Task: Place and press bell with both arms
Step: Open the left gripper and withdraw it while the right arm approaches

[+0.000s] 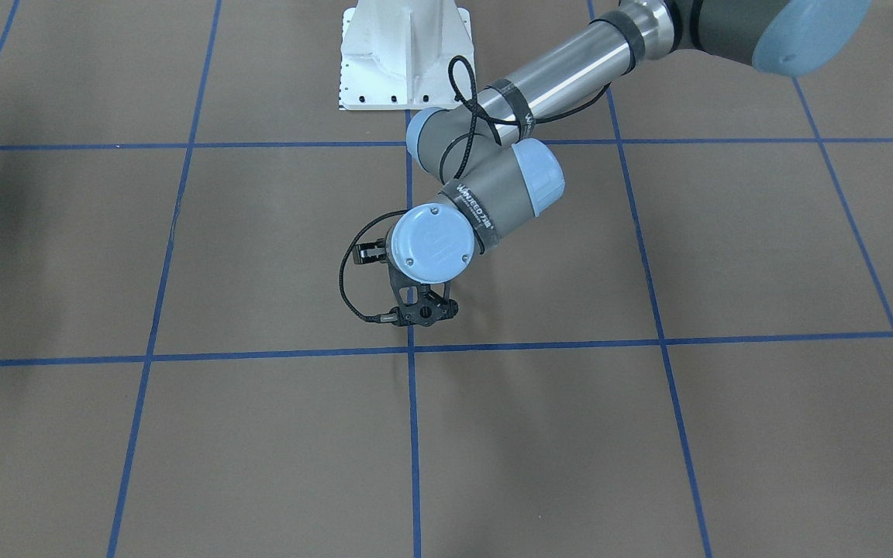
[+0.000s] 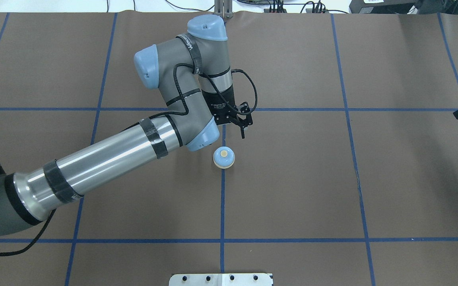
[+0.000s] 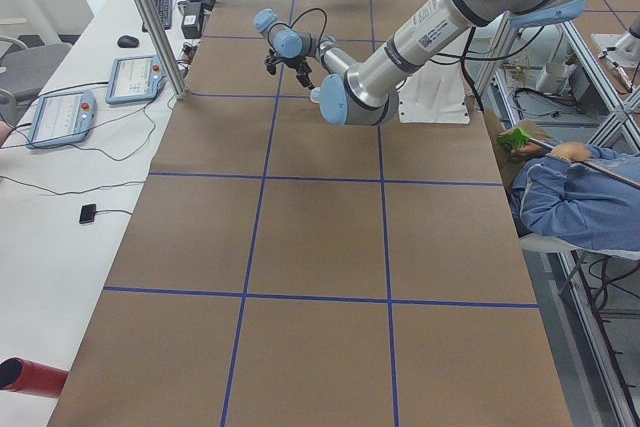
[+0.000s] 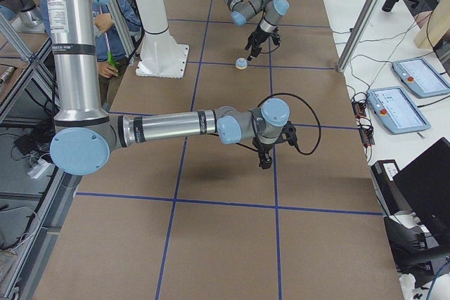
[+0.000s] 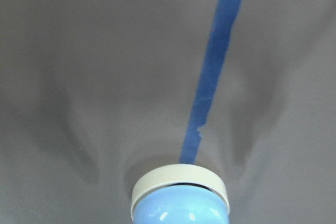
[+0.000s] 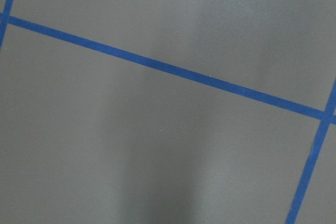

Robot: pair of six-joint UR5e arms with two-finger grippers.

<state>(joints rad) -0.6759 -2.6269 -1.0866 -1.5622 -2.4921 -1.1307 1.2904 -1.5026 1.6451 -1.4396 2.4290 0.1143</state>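
Table [image 2: 332, 178]: you have a brown covered surface marked off in a grid by blue tape lines [image 2: 222, 198].

Left arm [image 2: 109, 159]: it reaches out over the middle of the table, wrist bent down. Right arm [image 4: 169, 126]: it stretches low over its own end of the table, well apart from the centre. Its wrist camera shows you only bare covering and tape.

Left gripper [image 2: 241, 125]: it hangs above the table just beyond the bell on the side away from the robot, not touching it. Its fingers look spread and it grasps nothing. Right gripper [image 4: 266, 161]: it points down near the table with nothing seen in it. Only a sliver shows at the edge of the overhead view, so you cannot tell whether it is released or clenched.

Bell [image 2: 224, 157]: it stands upright on its cream base, on the centre tape line, free of both arms. The left wrist camera has it at the bottom edge of its view. Button [image 2: 224, 153]: it faces up, with nothing on it.

Finding: the placing appears done. The pressing is outstanding. Neither gripper is over the button, and the right arm has the greater way to go.
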